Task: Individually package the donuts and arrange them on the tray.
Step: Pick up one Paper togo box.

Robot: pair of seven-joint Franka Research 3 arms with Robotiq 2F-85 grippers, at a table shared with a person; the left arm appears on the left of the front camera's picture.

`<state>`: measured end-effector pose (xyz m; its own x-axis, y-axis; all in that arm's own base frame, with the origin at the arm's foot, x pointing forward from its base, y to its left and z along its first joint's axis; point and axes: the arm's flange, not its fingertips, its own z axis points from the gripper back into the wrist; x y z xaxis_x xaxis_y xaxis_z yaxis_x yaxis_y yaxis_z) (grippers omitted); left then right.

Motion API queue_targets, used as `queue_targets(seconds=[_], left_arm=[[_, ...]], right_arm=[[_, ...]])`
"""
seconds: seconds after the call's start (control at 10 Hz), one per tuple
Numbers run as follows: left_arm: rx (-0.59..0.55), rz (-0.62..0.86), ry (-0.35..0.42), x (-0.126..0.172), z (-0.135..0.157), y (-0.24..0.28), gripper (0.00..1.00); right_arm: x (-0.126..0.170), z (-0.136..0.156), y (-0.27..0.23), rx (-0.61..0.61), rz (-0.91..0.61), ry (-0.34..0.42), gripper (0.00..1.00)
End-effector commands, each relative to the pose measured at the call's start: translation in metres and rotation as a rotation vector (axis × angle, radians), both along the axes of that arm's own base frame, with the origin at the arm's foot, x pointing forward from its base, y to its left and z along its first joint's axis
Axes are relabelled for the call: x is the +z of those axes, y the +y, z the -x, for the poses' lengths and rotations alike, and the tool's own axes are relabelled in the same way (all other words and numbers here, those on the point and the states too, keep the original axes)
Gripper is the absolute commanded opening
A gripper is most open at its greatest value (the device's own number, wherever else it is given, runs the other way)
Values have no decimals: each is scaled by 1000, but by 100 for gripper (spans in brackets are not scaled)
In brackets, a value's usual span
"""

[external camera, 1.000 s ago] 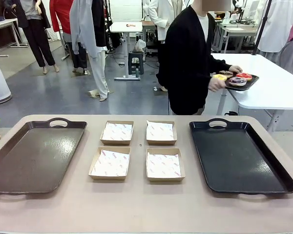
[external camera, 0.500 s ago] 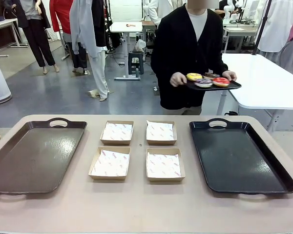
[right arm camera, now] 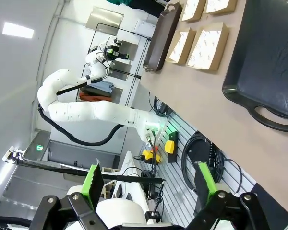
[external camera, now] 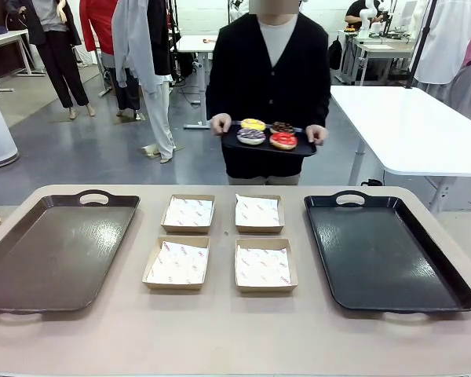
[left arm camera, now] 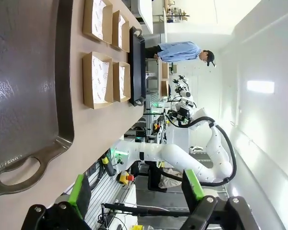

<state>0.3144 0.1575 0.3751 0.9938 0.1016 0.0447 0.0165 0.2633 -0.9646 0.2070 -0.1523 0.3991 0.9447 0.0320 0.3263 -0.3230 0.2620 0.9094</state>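
Beyond the table's far edge a person holds a small black serving tray (external camera: 234, 143) in both hands. On it lie several donuts: a yellow one (external camera: 253, 124), a dark chocolate one (external camera: 282, 127), a white-purple one (external camera: 251, 136) and a glossy red one (external camera: 283, 140). Several cardboard boxes lined with paper (external camera: 177, 263) sit in the middle of my table. My left gripper (left arm camera: 137, 189) is open and holds nothing, off the table's near left side. My right gripper (right arm camera: 150, 183) is open too, with nothing between its fingers, off the near right side.
A large brown tray (external camera: 31, 259) lies at the table's left and a large black tray (external camera: 385, 251) at its right, both with nothing in them. A white side table (external camera: 424, 133) stands behind on the right. Clothed mannequins stand far back on the left.
The person has turned away from the white side table and walked left with the donut tray. They now face my table at its middle. Neither gripper has moved much.
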Motion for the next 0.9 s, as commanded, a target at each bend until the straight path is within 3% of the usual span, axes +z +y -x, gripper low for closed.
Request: queue_targets(seconds=[0.0,0.8], left_arm=[[4,4,-1,0,2,1,100],[4,4,-1,0,2,1,100]], right_arm=[[1,1,-1,1,-6,-12,100],[1,1,-1,1,-6,-12,100]])
